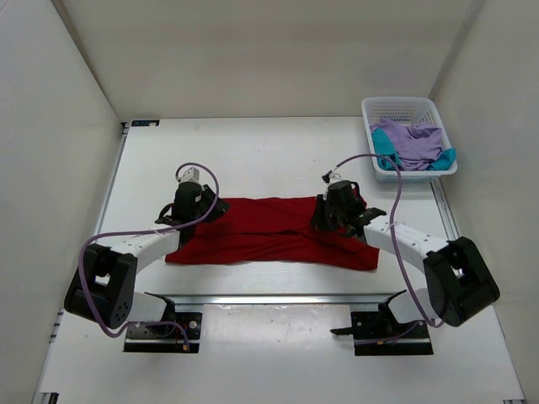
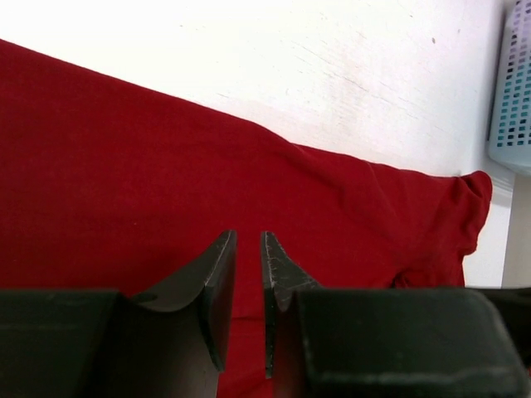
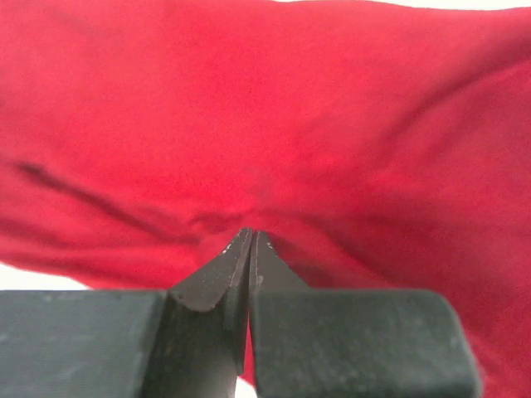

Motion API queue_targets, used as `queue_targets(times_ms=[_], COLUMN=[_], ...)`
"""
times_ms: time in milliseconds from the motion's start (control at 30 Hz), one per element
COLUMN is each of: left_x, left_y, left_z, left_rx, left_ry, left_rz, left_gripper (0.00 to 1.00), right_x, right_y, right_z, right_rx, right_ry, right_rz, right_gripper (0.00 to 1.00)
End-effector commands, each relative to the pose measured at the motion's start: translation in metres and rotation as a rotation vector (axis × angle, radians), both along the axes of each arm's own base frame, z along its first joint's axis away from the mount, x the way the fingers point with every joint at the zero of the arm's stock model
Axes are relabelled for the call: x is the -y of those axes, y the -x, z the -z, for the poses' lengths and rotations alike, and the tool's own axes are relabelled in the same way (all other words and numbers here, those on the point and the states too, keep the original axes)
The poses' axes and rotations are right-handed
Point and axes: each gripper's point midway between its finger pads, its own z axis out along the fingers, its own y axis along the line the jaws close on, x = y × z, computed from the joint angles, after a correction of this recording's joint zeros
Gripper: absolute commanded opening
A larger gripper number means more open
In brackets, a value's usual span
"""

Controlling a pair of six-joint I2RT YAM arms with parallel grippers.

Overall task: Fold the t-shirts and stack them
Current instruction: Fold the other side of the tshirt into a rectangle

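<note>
first, right gripper [image 3: 251, 234]: clenched tight, tips at a pucker in the red cloth; pinching a fold or not, cannot tell
left gripper [image 2: 247, 236]: jaws a narrow slit apart, red showing through the slit; gripping cloth or not, cannot tell
dark red t-shirt [image 1: 261, 227]: spread as a wide creased band across the table, under both grippers
table [image 1: 269, 151]: white, walled on three sides
basket [image 1: 402, 103]: white mesh, far right corner, close to the red shirt
lavender t-shirt [image 1: 413, 141]: bunched in the basket, on top
teal t-shirt [image 1: 383, 151]: in the basket, showing beside the lavender one
</note>
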Motion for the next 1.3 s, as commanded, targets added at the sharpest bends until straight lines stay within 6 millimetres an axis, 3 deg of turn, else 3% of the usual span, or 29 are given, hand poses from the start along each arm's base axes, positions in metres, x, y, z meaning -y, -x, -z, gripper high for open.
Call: queue_targets(times_ms=[0, 267, 400, 533, 633, 700, 900, 1033, 1133, 1233, 1267], left_x=[0.010, 0.007, 0.009, 0.018, 0.024, 0.030, 0.040, 0.038, 0.042, 0.042, 0.045], left_y=[-0.001, 0.000, -0.001, 0.002, 0.004, 0.006, 0.009, 0.008, 0.010, 0.009, 0.009], left_z=[-0.017, -0.018, -0.020, -0.020, -0.020, -0.020, -0.018, -0.012, -0.011, -0.013, -0.014], left_rx=[0.054, 0.060, 0.065, 0.064, 0.066, 0.063, 0.055, 0.041, 0.038, 0.045, 0.044], left_ry=[0.043, 0.048, 0.058, 0.058, 0.053, 0.052, 0.058, 0.059, 0.062, 0.063, 0.071], left_rz=[0.026, 0.014, 0.012, 0.040, 0.062, 0.083, 0.118, 0.110, 0.123, 0.126, 0.129], left_gripper=[0.29, 0.29, 0.28, 0.29, 0.29, 0.29, 0.29, 0.29, 0.29, 0.29, 0.28], right_x=[-0.005, -0.027, -0.005, 0.020, 0.021, 0.017, 0.001, -0.003, 0.000, 0.005, 0.005], right_y=[0.016, 0.060, 0.034, -0.012, -0.035, -0.047, -0.042, -0.032, -0.027, -0.022, -0.011], right_z=[-0.009, -0.015, -0.021, -0.030, -0.021, -0.029, -0.005, 0.004, 0.006, -0.004, 0.001], right_rx=[0.004, -0.024, 0.006, 0.076, 0.097, 0.159, 0.104, 0.086, 0.076, 0.103, 0.070], right_ry=[-0.011, -0.044, -0.062, -0.019, -0.030, -0.049, -0.040, -0.017, 0.019, 0.054, 0.060], right_rz=[0.022, -0.020, 0.023, 0.063, 0.031, 0.006, -0.063, -0.059, -0.024, 0.027, 0.027], right_gripper=[0.00, 0.00, 0.11, 0.23, 0.44, 0.50, 0.48, 0.34, 0.16, 0.06, 0.04])
